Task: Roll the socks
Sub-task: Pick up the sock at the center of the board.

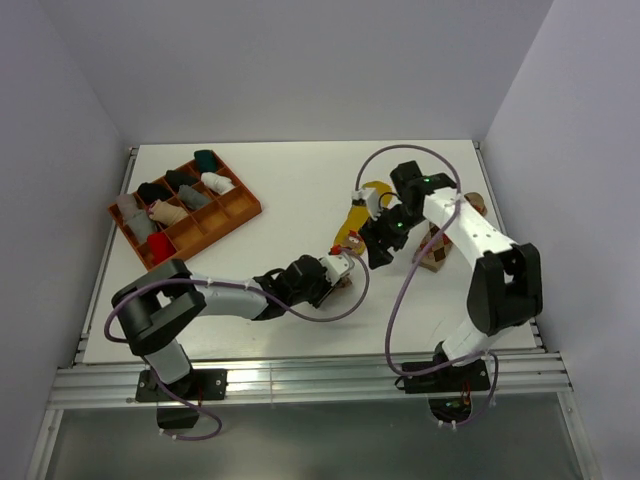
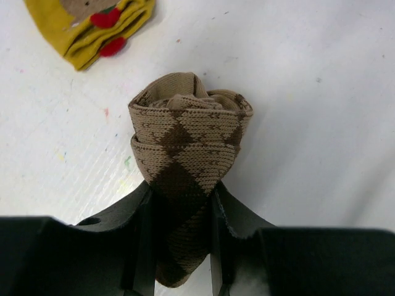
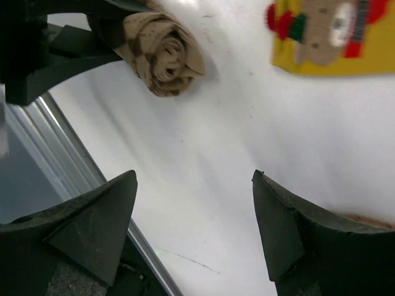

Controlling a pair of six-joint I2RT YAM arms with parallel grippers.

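My left gripper is shut on the brown-and-cream argyle sock, which is rolled into a tight bundle and rests on the white table. In the top view the left gripper is at table centre with the roll at its tip. The mustard yellow sock lies flat just beyond; its red-marked end shows in the left wrist view. My right gripper is open and empty, hovering just right of the roll. The orange-brown argyle sock lies at the right, partly hidden by the right arm.
An orange compartment tray with several small plain bundles stands at the back left. The table's near metal rail shows at the left of the right wrist view. The yellow sock lies at the top right of the right wrist view.
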